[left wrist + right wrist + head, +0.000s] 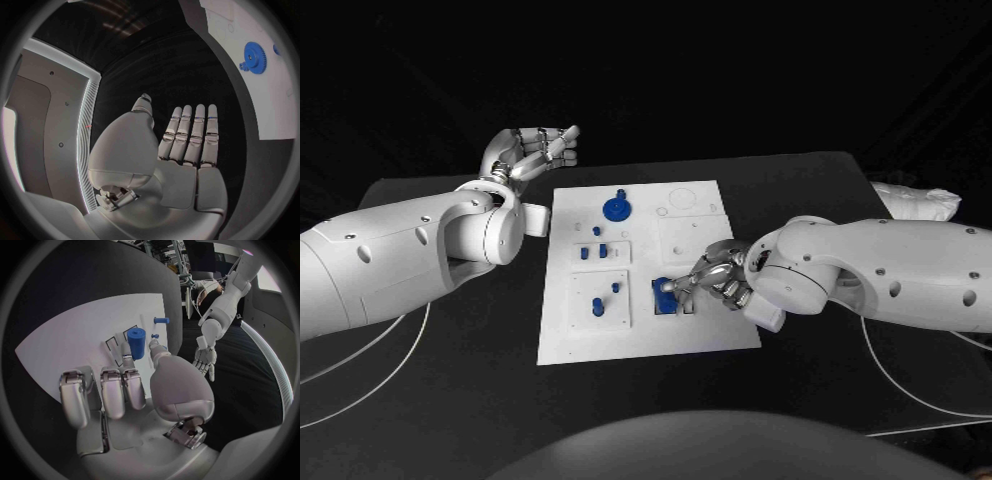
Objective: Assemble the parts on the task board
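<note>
Hovering beside the far left corner of the task board [646, 335], over the black table [819, 190]: left hand [535, 150], palm up, fingers [195, 132] straight and side by side, thumb apart, nothing held.

On the board, moving rightward in the head view: small blue pegs [597, 232] standing near the left edge at mid-board, then two more [593, 252] in an outlined recess just below, and further blue pegs [606, 297] in the lower outlined recess. Toward the far edge, blue gear [617, 209] lying flat on the white surface, also seen in the left wrist view [255, 56] with a smaller blue piece [276, 49] just beside it. Right of the gear, empty-looking circular outlines, too faint to tell more.

At the board's right side, blue cylinder at an outlined slot on the plate, with the right hand [715, 278] directly over it, fingertips down at its far edge. From the right wrist view, the blue cylinder [137, 344] upright beyond the thumb, fingers [112, 390] curled in short of it; whether the hand grips it cannot be told. Two small blue pegs [161, 320] farther along the board.
</note>
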You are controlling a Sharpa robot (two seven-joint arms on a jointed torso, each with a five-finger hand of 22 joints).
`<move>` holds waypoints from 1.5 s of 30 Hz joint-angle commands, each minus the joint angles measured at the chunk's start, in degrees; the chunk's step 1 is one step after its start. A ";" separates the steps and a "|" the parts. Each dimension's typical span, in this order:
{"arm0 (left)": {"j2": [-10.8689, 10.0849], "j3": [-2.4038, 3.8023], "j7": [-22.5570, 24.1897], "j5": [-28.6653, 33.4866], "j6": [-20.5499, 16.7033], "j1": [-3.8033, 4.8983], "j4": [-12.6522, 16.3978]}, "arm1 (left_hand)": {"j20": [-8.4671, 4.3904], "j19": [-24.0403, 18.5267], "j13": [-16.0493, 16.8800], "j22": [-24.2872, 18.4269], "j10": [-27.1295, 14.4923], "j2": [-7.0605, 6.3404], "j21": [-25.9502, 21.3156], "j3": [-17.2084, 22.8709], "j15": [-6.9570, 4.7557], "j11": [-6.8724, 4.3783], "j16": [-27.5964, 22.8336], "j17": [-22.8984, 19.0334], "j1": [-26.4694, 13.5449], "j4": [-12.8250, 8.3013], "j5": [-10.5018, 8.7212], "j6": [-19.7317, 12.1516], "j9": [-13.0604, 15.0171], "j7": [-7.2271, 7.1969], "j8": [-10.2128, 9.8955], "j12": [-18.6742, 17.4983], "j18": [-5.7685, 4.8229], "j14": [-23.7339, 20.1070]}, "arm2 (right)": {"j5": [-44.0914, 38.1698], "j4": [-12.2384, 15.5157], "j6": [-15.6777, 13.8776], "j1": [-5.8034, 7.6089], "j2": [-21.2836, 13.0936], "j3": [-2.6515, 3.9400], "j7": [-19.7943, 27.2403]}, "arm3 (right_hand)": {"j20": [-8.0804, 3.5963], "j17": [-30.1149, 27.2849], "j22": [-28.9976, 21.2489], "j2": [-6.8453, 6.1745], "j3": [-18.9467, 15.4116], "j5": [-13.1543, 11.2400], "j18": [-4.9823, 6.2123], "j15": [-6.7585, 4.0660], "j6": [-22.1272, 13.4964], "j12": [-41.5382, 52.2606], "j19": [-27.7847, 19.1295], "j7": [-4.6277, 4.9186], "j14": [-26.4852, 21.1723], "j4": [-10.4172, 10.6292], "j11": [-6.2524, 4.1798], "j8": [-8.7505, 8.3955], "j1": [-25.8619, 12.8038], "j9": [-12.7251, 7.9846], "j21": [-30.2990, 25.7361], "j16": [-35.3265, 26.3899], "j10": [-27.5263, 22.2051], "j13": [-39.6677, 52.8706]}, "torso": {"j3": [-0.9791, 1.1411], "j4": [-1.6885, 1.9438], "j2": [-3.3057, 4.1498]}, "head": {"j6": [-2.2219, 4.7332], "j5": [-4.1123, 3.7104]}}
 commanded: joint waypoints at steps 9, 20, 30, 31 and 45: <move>0.34 0.04 0.20 -0.03 1.22 0.01 -0.16 | 0.18 0.17 0.02 -0.19 -0.46 0.67 -0.09 0.17 -0.06 -0.01 0.42 -0.23 -0.12 0.01 0.21 -0.27 0.08 0.02 0.23 0.32 0.57 -0.40 | -6.30 1.84 1.16 1.84 -1.86 0.08 0.37 | -1.69 15.10 15.07 3.51 -6.23 -0.83 -0.38 -1.65 -10.43 0.22 6.00 -1.96 6.02 3.14 -1.80 20.89 3.30 25.25 0.26 0.23 6.01 15.10 | -0.02 -0.05 -0.02 | 0.00 -0.11; 0.34 0.04 0.15 -0.03 1.22 0.00 -0.23 | 0.18 0.17 0.02 -0.19 -0.46 0.67 -0.09 0.17 -0.06 -0.01 0.42 -0.23 -0.12 0.01 0.21 -0.27 0.08 0.02 0.23 0.32 0.57 -0.40 | -6.06 1.40 8.45 1.96 -1.40 0.07 -2.77 | -2.70 15.10 15.07 4.42 -8.06 -0.92 -0.38 -2.73 -11.40 0.22 6.00 -3.28 6.02 3.48 -3.03 27.14 4.67 34.61 0.26 0.23 6.01 15.10 | -0.04 -0.07 0.00 | 0.00 -0.19; 0.32 0.04 0.17 -0.06 1.31 -0.04 -0.23 | 0.18 0.15 0.02 -0.26 -0.48 0.76 -0.09 0.17 -0.06 0.00 0.47 -0.29 -0.09 0.00 0.22 -0.29 0.08 0.02 0.25 0.35 0.57 -0.42 | -5.95 0.58 10.86 1.44 0.13 0.06 -3.31 | -2.79 15.10 15.07 4.59 -8.34 -0.98 -0.38 -2.81 -11.48 0.22 6.00 -3.36 6.02 3.76 -3.11 27.36 4.39 35.28 0.26 0.23 6.01 15.10 | 0.01 -0.03 -0.03 | 0.00 -0.40; 0.31 0.04 0.17 -0.06 1.31 -0.04 -0.23 | 0.18 0.15 0.02 -0.26 -0.48 0.76 -0.09 0.17 -0.06 0.00 0.47 -0.29 -0.09 0.00 0.22 -0.29 0.08 0.02 0.25 0.35 0.57 -0.42 | -5.96 0.53 10.90 1.42 0.23 0.06 -3.30 | -2.80 15.10 15.07 4.60 -8.36 -0.99 -0.38 -2.81 -11.47 0.22 6.00 -3.37 6.02 3.78 -3.12 27.37 4.37 35.32 0.26 0.23 6.01 15.10 | 0.01 -0.02 -0.03 | 0.00 -0.42; 0.16 0.04 0.19 -0.09 1.26 -0.06 -0.13 | 0.18 0.15 0.02 -0.26 -0.48 0.76 -0.09 0.17 -0.06 0.00 0.47 -0.29 -0.09 0.00 0.22 -0.29 0.08 0.02 0.25 0.35 0.57 -0.42 | -8.46 -1.46 10.67 0.45 2.55 0.07 -3.67 | -3.03 15.10 15.07 5.99 -7.84 -0.99 -0.38 -3.05 -11.44 0.22 6.00 -3.68 6.02 3.35 -3.39 27.56 5.60 36.63 0.26 0.23 6.01 15.10 | -0.03 -0.02 0.03 | 0.00 -0.28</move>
